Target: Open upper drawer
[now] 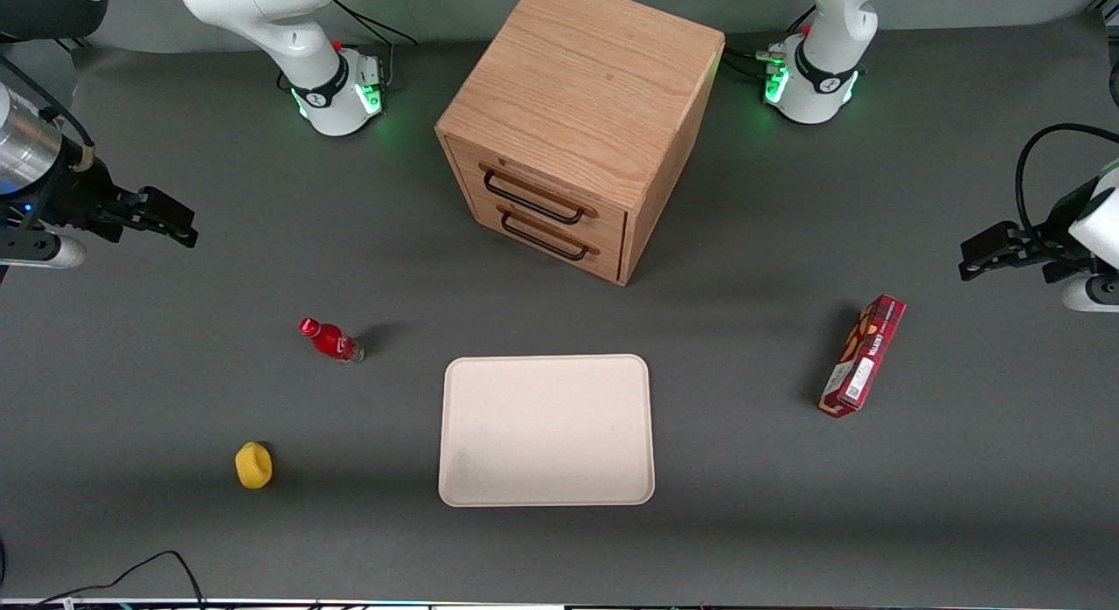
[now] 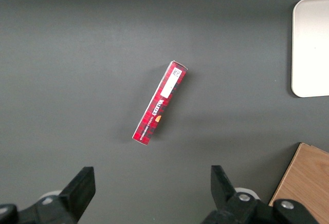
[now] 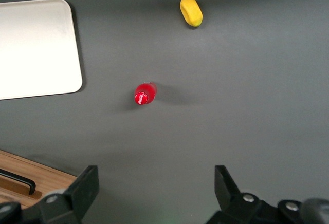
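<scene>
My end effector [image 1: 175,221] hangs wide open and empty near the counter [image 1: 131,505] edge at my working end. The upper drawer [image 1: 535,195] sits shut, well apart toward mid-counter.

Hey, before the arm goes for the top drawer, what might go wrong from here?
1. The upper drawer and the lower drawer have alike black handles close together, so the gripper, hovering open toward the working arm's end of the table, might hook the wrong one.
2. The cabinet sits angled to the table edge; a pull not square to the drawer front might drag it.
</scene>
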Controlling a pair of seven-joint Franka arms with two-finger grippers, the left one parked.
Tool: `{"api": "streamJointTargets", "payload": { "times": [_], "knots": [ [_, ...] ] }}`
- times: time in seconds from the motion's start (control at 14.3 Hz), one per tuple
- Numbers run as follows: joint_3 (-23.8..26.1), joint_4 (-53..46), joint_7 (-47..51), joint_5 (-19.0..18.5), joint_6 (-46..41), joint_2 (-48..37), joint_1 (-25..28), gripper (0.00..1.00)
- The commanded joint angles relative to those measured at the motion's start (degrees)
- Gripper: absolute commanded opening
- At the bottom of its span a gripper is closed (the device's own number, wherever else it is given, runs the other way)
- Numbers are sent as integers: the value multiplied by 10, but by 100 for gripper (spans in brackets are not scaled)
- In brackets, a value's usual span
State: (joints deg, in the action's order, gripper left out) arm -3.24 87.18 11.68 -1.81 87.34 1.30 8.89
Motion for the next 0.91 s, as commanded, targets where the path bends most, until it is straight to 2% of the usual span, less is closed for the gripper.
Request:
{"api": "streamJointTargets", "payload": {
  "times": [0.0,0.35,0.49,0.7,0.77,0.84],
  "knots": [
    [-1,-21,12,15,-17,12,2,100],
    [2,-41,15,8,-17,18,6,100],
    [2,-41,4,25,-22,16,5,100],
    [16,-47,-12,30,-23,22,44,100],
    [23,-51,-11,37,-24,33,46,100],
    [62,-49,-13,59,-24,37,34,100]
  ]
}}
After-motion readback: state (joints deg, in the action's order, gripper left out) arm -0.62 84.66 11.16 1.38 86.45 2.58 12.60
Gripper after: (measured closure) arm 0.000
